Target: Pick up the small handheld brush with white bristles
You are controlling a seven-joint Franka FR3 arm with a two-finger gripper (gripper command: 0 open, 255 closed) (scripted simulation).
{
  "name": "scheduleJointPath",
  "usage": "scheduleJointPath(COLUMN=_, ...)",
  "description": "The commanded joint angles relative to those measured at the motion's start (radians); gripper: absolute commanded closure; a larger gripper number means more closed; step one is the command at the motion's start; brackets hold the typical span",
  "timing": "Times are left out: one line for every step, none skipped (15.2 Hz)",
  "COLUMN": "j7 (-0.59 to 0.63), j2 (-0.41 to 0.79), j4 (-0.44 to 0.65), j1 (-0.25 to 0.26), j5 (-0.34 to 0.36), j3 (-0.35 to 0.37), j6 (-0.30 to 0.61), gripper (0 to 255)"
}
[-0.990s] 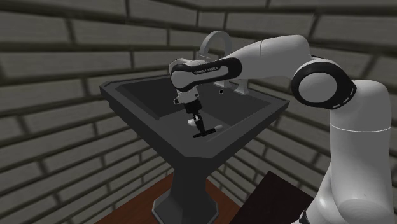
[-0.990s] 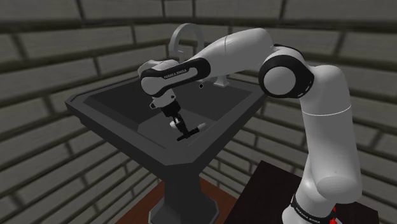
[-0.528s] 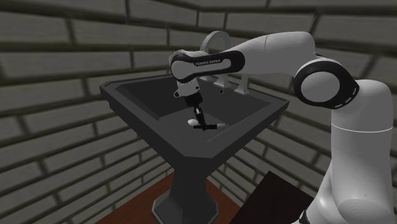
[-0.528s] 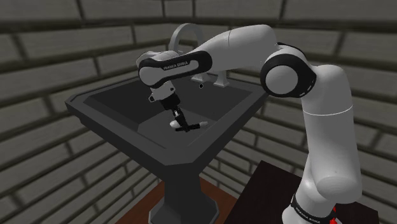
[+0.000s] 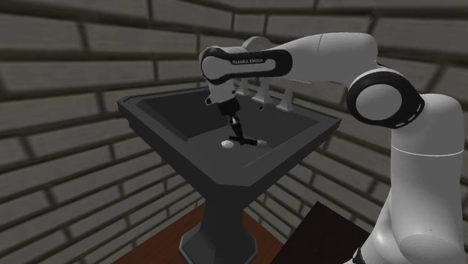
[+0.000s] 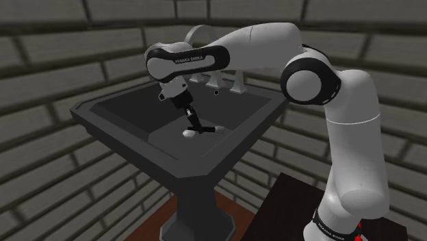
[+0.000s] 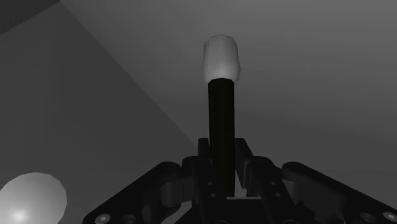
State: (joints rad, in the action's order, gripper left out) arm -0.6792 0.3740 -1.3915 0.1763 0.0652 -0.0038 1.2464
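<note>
The brush has a black handle and a white bristle head. My gripper is shut on the handle, and the head sticks out past the fingertips. In the shoulder view the gripper hangs over the dark sink basin with the brush lying level in it, a little above the basin floor. The second exterior view has the gripper and brush in the same pose over the basin.
A small white round thing lies on the basin floor beside the gripper. A pale arched faucet stands at the sink's far rim. Brick walls close in behind. A dark stand top sits at the lower right.
The gripper has risen from the basin floor and drifted toward the faucet, carrying the brush up with it. The white round thing stayed in place.
</note>
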Motion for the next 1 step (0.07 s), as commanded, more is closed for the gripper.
scheduleJointPath(j7=0.0, j2=-0.001, j4=0.007, j1=0.0, j5=0.0, j3=0.0, j6=-0.009, gripper=255)
